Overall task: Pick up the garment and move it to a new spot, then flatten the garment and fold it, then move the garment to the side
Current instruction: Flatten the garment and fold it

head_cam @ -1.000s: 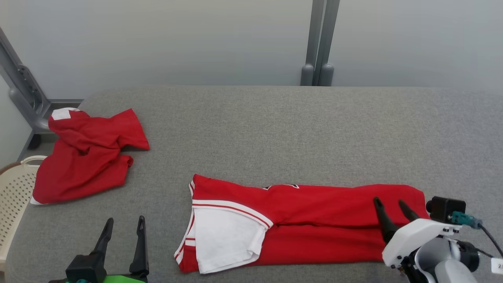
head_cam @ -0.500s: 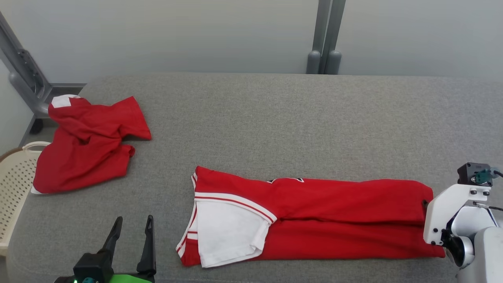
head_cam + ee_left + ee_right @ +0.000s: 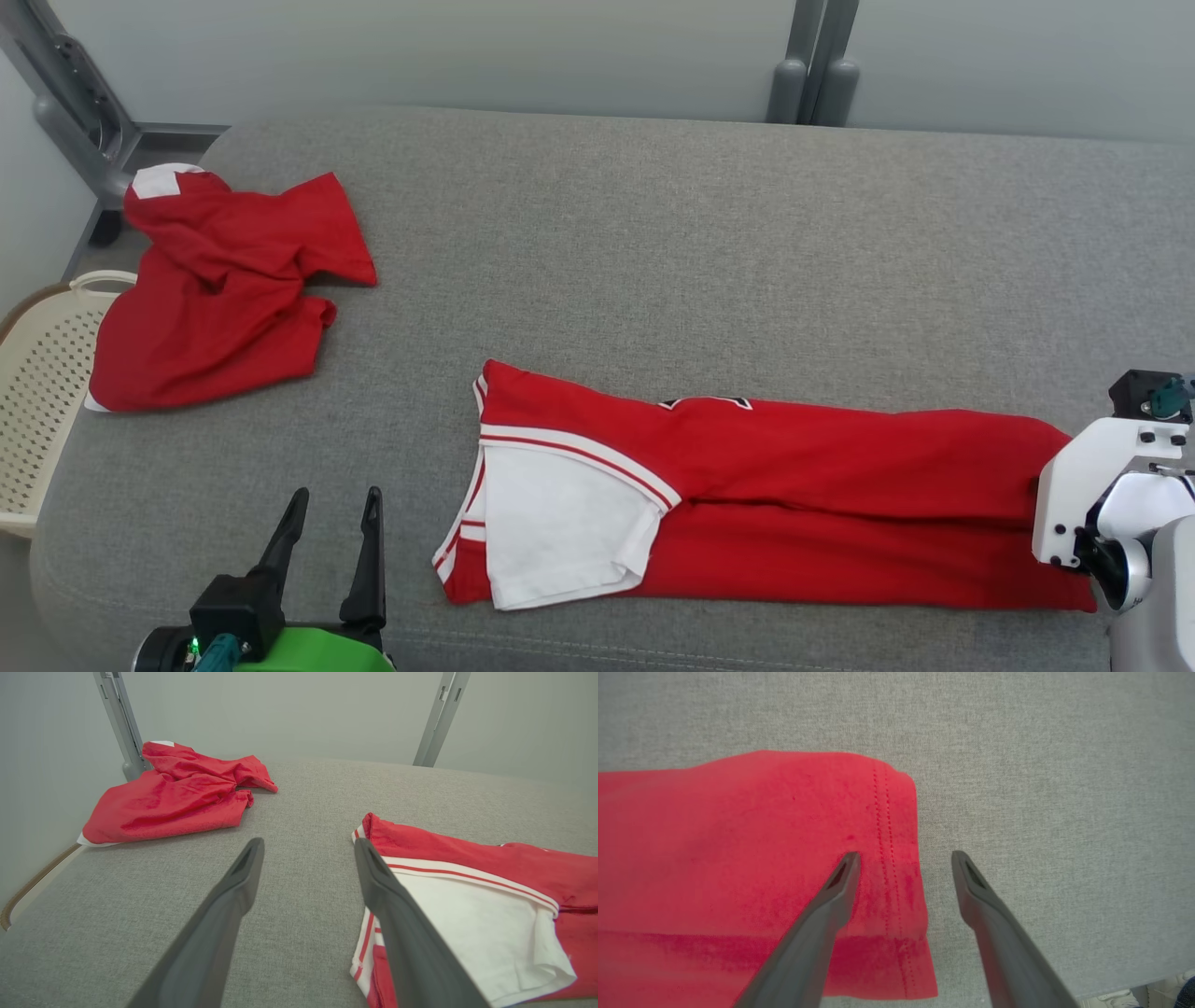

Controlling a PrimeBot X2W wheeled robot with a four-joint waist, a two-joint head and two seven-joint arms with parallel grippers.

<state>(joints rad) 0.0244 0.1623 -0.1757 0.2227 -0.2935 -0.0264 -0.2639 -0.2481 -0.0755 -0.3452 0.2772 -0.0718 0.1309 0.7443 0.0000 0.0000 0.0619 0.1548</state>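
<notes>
The garment [image 3: 822,495], a red jersey with a white sleeve, lies folded into a long strip across the near part of the grey table [image 3: 653,233]. My left gripper [image 3: 336,499] stands open just left of the collar end, empty, and the white sleeve [image 3: 467,905] shows beside its right finger in the left wrist view. My right arm's white wrist [image 3: 1083,485] hangs over the strip's right end. From above, my right gripper [image 3: 906,856] is open astride the stitched hem of the garment [image 3: 738,835], with one finger over cloth and one over bare table.
A second red garment [image 3: 215,289] lies crumpled at the table's far left corner. A cream perforated basket [image 3: 37,392] stands beside the table's left edge. Grey posts [image 3: 812,65] rise behind the table. The near table edge runs just below the strip.
The head camera has tilted down, shifting the whole picture. My right gripper has turned from fingers lying over the garment's right end to pointing down at the hem. The left gripper has kept its place.
</notes>
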